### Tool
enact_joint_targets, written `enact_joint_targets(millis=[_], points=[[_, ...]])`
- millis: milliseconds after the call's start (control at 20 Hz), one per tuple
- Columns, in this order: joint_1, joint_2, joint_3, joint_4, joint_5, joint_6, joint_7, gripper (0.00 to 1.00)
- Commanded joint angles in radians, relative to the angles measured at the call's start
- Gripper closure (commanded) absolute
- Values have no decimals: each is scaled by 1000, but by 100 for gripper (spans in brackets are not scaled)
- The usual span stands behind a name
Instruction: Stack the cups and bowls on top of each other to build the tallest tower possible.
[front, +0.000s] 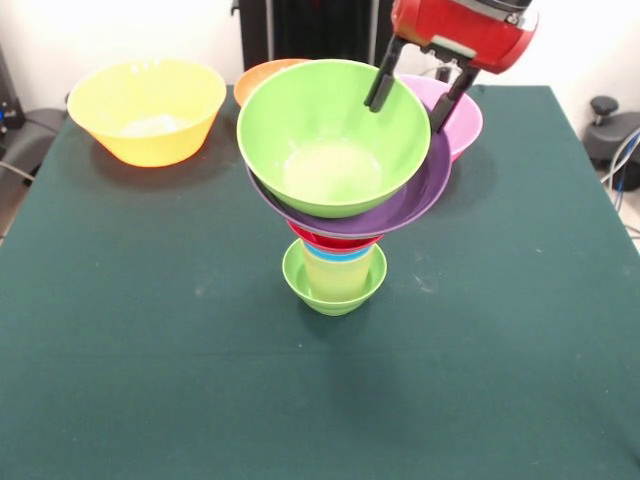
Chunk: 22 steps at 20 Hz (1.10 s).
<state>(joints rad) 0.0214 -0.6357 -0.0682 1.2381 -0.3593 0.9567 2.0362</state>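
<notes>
The tower stands mid-table. Its base is the small lime-green bowl (298, 277), which holds the pale yellow cup (335, 273). Above that show a blue rim (340, 255) and a red rim (335, 241). On these sit the wide purple bowl (420, 200) and, on top, the large green bowl (330, 140), both tilted toward the camera. My gripper (405, 117) is open at the green bowl's far right rim. One finger (382, 80) is inside the bowl and the other is outside it. The small red bowl and the red cup cannot be told apart.
The large yellow bowl (147, 108) stands at the far left of the green table. The orange bowl (262, 72) peeks out behind the tower. The pink bowl (462, 118) sits behind it to the right, close to my gripper. A cable hangs off the right table edge.
</notes>
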Motion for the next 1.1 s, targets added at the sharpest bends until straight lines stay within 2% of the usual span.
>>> enact_joint_targets(millis=[50,1100], points=[[4,15,48,86,12,-28,53,0],[8,-37,53,79,37,56,33,0]])
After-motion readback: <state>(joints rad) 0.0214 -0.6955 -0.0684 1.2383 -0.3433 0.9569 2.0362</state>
